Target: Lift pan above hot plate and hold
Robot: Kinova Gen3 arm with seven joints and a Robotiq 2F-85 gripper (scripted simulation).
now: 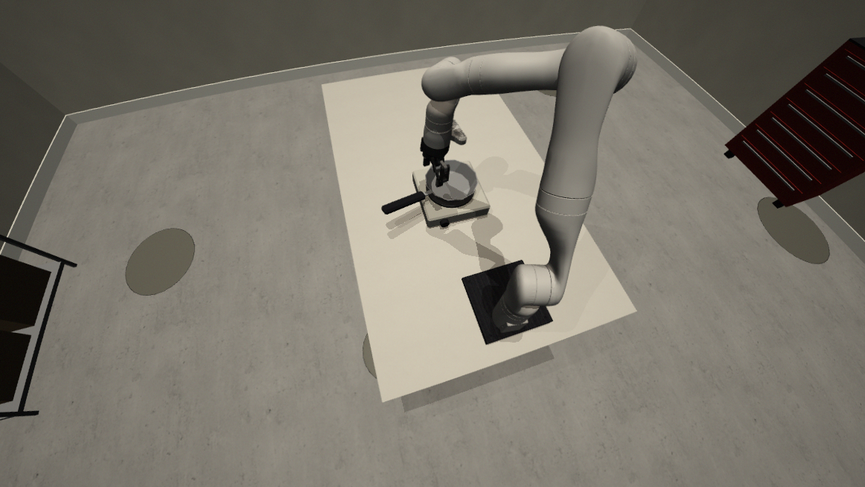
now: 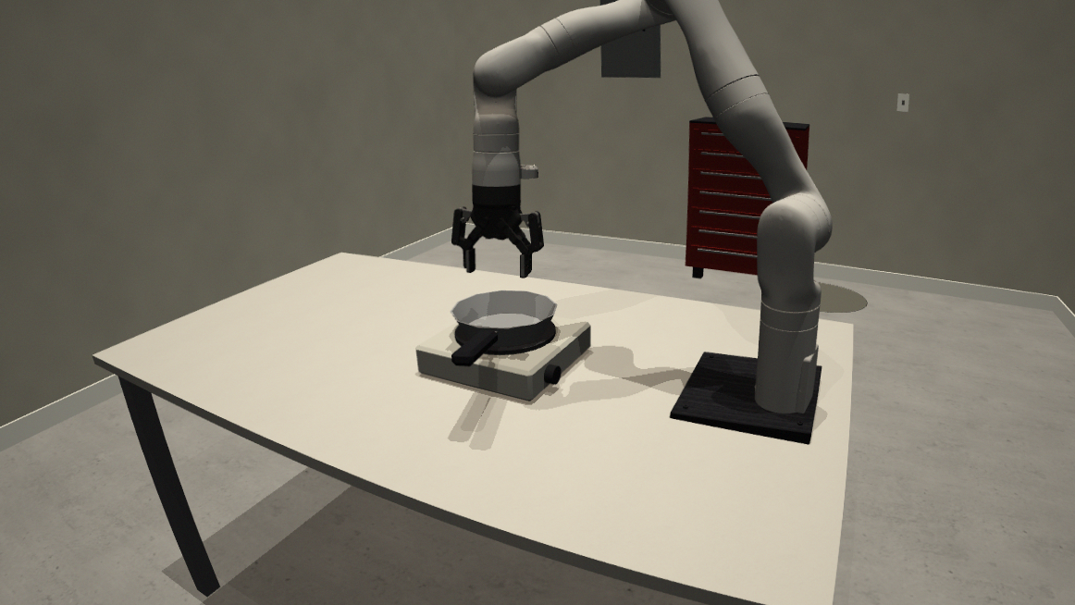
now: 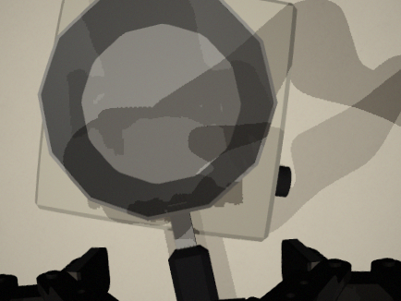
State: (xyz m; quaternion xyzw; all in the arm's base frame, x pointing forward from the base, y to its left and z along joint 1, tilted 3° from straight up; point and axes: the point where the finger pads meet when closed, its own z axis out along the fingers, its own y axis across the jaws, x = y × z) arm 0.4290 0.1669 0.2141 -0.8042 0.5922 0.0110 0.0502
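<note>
Hovering fully open and empty, gripper (image 2: 496, 266) above pan (image 2: 503, 323); handle (image 3: 192, 270) at 6 o'clock; rim grasp risks tilting slip.

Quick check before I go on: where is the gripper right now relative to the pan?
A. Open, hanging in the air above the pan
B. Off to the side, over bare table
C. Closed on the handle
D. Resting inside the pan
A: in the exterior view the gripper hangs open, with a gap of air above the pan, which sits on the hot plate.
</note>
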